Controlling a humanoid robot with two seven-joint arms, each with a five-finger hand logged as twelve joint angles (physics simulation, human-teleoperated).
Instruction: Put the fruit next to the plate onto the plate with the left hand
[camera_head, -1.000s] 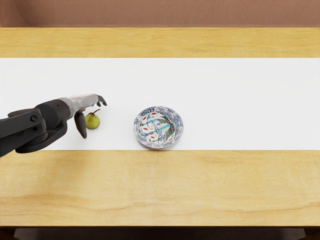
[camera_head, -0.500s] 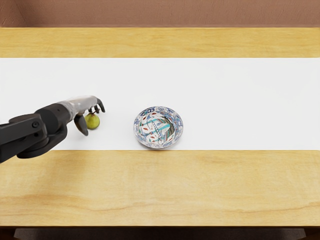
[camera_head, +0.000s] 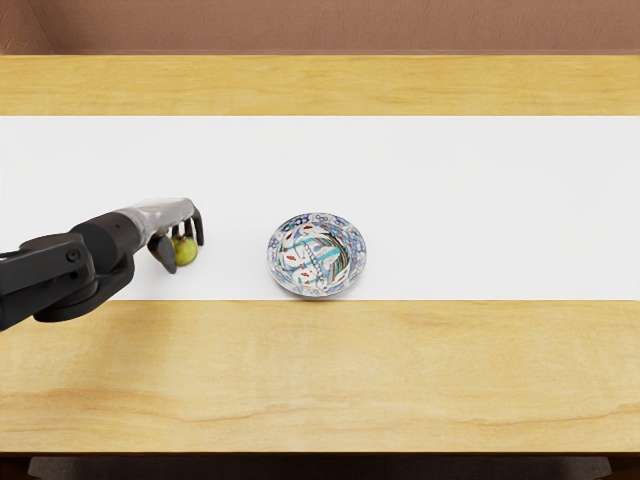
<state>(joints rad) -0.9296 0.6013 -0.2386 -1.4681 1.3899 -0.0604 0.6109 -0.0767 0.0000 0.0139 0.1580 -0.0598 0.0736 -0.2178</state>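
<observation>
Head view. We record a wooden desk (camera_head: 320, 380) seen from above at a slant, with a broad white cloth (camera_head: 450, 200) running across it from the left edge to the right edge. Bare wood shows in a strip behind the cloth and in a wider band in front of it.

The left arm (camera_head: 60, 275) enters from the left edge, dark at the elbow and paler grey toward the wrist, and reaches over the front part of the cloth. The left hand (camera_head: 178, 236) is at the end of it, just inside the cloth's front half.

The fruit (camera_head: 186, 251) is small, round and yellow-green. It sits inside the hand, low over the cloth, to the left of the plate and apart from it. We cannot tell whether it rests on the cloth or is raised clear of it.

The fingers (camera_head: 197, 228) are curled down over the top and far side of the fruit, with the dark thumb (camera_head: 165, 255) set against its near left side. We note the hand as closed around the fruit, pinching it between thumb and fingers. Part of the fruit is hidden by them.

The plate (camera_head: 352, 236) is round with a raised rim and a busy pattern in blue, red and green on white. It lies flat on the cloth near the middle of the desk, close to the cloth's front edge, with nothing on it.
</observation>
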